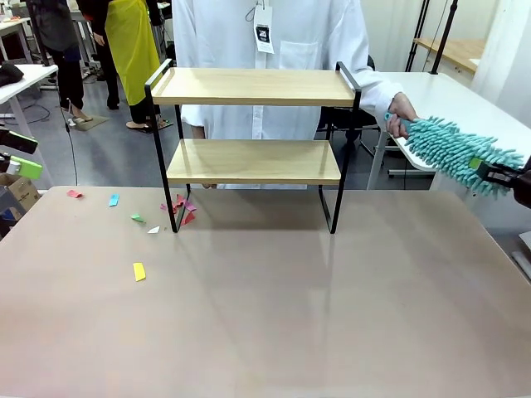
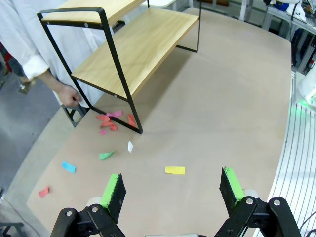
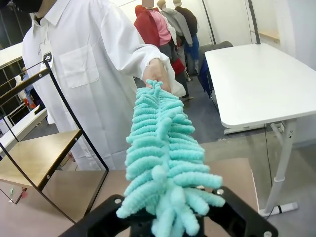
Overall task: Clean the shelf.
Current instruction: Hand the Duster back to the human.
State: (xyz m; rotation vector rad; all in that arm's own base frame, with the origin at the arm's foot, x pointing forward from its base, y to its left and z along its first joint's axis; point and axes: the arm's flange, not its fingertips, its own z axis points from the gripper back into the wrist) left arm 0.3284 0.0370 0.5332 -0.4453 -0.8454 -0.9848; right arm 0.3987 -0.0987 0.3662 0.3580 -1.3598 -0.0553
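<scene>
The shelf (image 1: 253, 162) stands at the table's far middle, both wooden boards bare. It also shows in the left wrist view (image 2: 133, 49) and the right wrist view (image 3: 39, 153). My right gripper (image 1: 498, 172) is off the table's right edge, opening around one end of a teal fluffy duster (image 1: 456, 149). The person's hand (image 1: 402, 116) holds the duster's other end. In the right wrist view the duster (image 3: 158, 148) covers my right gripper (image 3: 168, 217) and runs up to the hand (image 3: 157, 74). My left gripper (image 2: 172, 183) hangs open and empty over the table's left part.
Coloured paper scraps lie on the table left of the shelf: a yellow one (image 1: 139, 271), pink ones (image 1: 181, 207) at the shelf's left foot, and blue and green ones. The person in a white coat (image 1: 274, 50) stands behind the shelf. A white table (image 1: 465, 99) stands at the right.
</scene>
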